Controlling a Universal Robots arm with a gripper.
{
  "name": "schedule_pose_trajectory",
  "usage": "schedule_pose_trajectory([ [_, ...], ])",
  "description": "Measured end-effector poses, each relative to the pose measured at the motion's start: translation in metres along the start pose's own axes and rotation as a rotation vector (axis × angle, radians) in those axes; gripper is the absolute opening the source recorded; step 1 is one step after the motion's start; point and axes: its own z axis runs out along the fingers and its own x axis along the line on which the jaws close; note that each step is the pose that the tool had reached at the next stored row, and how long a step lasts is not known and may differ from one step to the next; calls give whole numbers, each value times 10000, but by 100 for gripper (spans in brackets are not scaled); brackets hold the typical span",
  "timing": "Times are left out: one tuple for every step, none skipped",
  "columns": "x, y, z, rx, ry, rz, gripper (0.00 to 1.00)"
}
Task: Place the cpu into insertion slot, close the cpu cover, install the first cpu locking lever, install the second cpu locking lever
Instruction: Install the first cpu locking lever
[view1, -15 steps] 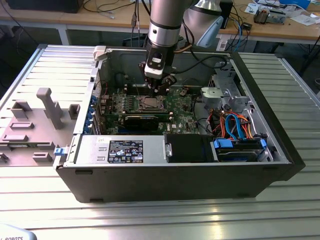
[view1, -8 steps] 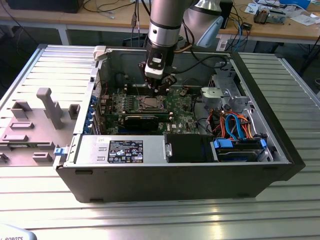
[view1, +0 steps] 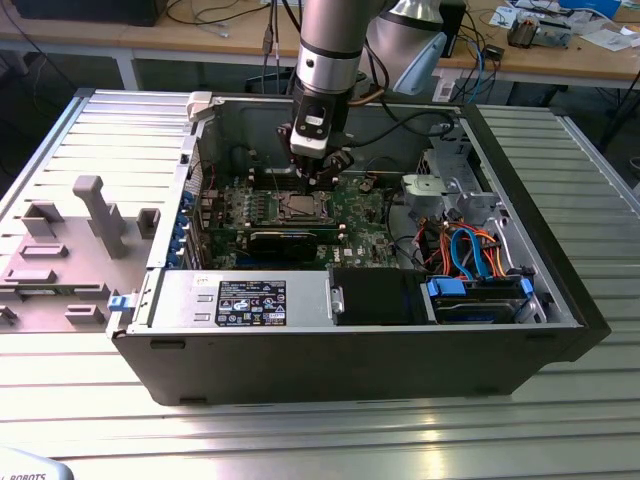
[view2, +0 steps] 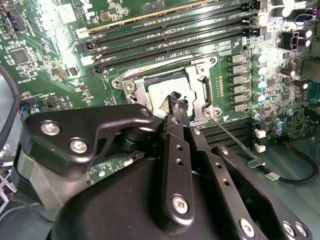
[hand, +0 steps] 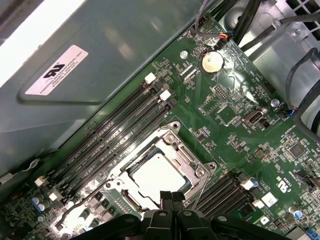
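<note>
The robot arm reached down into an open computer case (view1: 350, 362) that lay on a grey ribbed table (view1: 300, 432); the gripper (view1: 322, 180) hung low over the green board (hand: 235, 115) inside.

The cpu (hand: 155, 176) was already sitting in the insertion slot (view2: 162, 76) - its flat silver top showed bright in both wrist views. The cpu cover (hand: 186, 161) lay flat down over it; the shiny frame went all round the chip and the chip showed through the square window.

In both wrist views the two black fingertips (hand: 165, 196) were pressed close together, side by side; I could see nothing held between them. The tips were right at the edge of the cover, just above the chip; whether they touched the metal I could not tell.

In the second wrist view a thin silver lever (view2: 235, 136) ran from one corner of the cover out across the board, away from the slot; its bent end lay well out past the cover's edge.

Long black memory slots (hand: 115, 131) ran beside the slot - all in a row; a round silver battery (hand: 211, 62) sat further off on the board. In the exterior view, blue and orange cables (view1: 470, 250) curled in the case on the exterior view's right; grey holder blocks (view1: 100, 215) stood on the table on the exterior view's left.
</note>
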Motion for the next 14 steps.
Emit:
schedule_pose_trajectory([
  [0, 0, 0, 1, -1, -7, 11],
  [0, 0, 0, 1, -2, -15, 11],
  [0, 0, 0, 2, -2, -21, 11],
  [0, 0, 0, 2, -4, -36, 11],
  [0, 0, 0, 2, -5, -43, 11],
  [0, 0, 0, 2, -5, -50, 11],
  [0, 0, 0, 2, -6, -63, 11],
  [0, 0, 0, 3, -7, -74, 11],
  [0, 0, 0, 3, -9, -88, 11],
  [0, 0, 0, 3, -10, -100, 11],
  [0, 0, 0, 4, -11, -112, 11],
  [0, 0, 0, 4, -12, -122, 11],
  [0, 0, 0, 4, -13, -128, 11],
  [0, 0, 0, 4, -14, -138, 11],
])
